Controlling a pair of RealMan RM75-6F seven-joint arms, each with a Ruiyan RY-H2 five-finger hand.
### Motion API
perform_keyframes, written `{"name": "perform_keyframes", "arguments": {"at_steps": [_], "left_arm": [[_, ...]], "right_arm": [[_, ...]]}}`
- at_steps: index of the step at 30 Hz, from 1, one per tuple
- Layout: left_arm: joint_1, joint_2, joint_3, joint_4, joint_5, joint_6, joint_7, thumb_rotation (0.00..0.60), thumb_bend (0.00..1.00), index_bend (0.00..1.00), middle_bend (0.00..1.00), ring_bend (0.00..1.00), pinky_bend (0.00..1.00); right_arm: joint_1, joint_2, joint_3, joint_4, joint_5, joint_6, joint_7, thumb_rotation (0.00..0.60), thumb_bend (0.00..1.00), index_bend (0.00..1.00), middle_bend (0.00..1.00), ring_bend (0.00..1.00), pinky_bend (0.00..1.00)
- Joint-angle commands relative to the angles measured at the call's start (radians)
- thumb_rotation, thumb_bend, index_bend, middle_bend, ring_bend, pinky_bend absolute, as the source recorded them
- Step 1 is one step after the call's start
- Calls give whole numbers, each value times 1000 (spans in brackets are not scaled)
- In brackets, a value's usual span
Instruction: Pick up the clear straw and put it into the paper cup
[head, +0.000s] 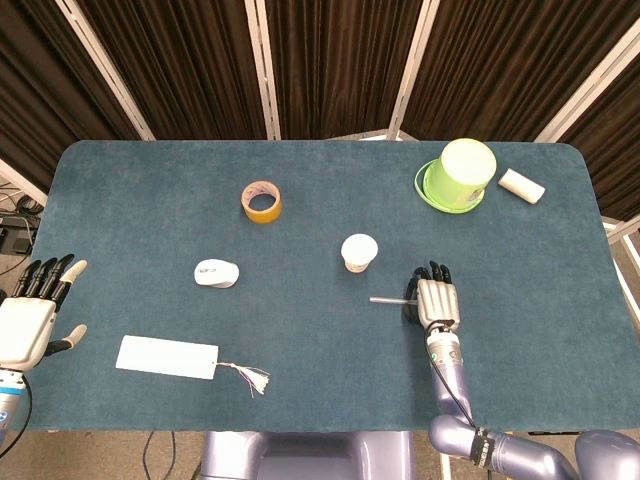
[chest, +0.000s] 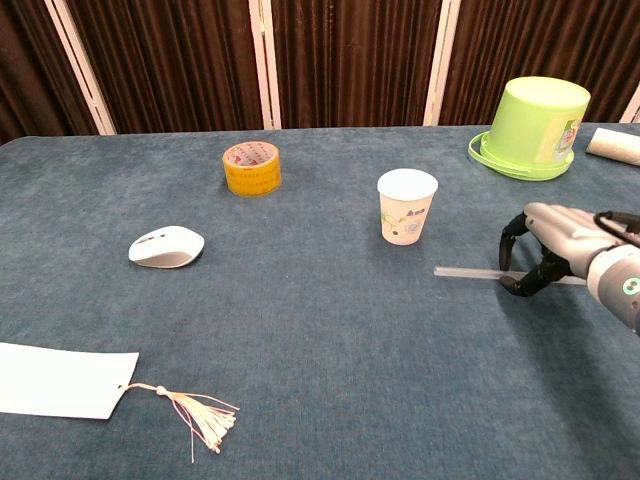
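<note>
The clear straw (head: 385, 299) (chest: 465, 272) lies level, just off the blue table, right of and nearer than the paper cup (head: 359, 252) (chest: 407, 206). My right hand (head: 436, 300) (chest: 545, 245) grips the straw's right part, fingers curled over it and thumb under; the straw's left end sticks out towards the cup's side. The cup stands upright with nothing visible inside it. My left hand (head: 30, 310) hangs off the table's near left corner, fingers spread, holding nothing; only the head view shows it.
An upturned green bucket (head: 458, 173) (chest: 535, 125) and a white roll (head: 522, 185) sit at the back right. A yellow tape roll (head: 262, 201), a white mouse (head: 216, 272) and a white tasselled card (head: 167, 356) lie to the left.
</note>
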Motion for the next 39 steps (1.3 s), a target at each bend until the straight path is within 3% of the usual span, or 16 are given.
{"name": "perform_keyframes", "arguments": {"at_steps": [1, 6, 10, 14, 19, 26, 39], "left_arm": [[0, 0, 0, 0, 0, 0, 1, 600, 252, 0, 0, 0, 0], [1, 0, 0, -1, 0, 1, 2, 600, 252, 0, 0, 0, 0], [1, -1, 0, -2, 0, 3, 5, 600, 254, 0, 0, 0, 0], [1, -2, 0, -1, 0, 3, 6, 600, 253, 0, 0, 0, 0], [1, -3, 0, -2, 0, 4, 9, 600, 254, 0, 0, 0, 0], [2, -4, -1, -1, -1, 5, 10, 600, 254, 0, 0, 0, 0], [-1, -2, -2, -3, -3, 0, 9, 600, 252, 0, 0, 0, 0]], "right_arm": [[-9, 34, 9, -63, -27, 23, 26, 600, 395, 552, 209, 0, 0], [-23, 86, 26, -159, -56, 50, 66, 600, 385, 552, 209, 0, 0], [-40, 136, 73, -240, -78, 27, 208, 600, 384, 552, 209, 0, 0], [-70, 161, 169, -315, -57, -5, 448, 600, 384, 552, 209, 0, 0], [-81, 168, 291, -377, 67, -79, 678, 600, 380, 552, 209, 0, 0], [-59, 140, 389, -334, 175, -184, 894, 600, 374, 552, 209, 0, 0], [44, 32, 408, -164, 161, -181, 974, 600, 374, 553, 209, 0, 0]]}}
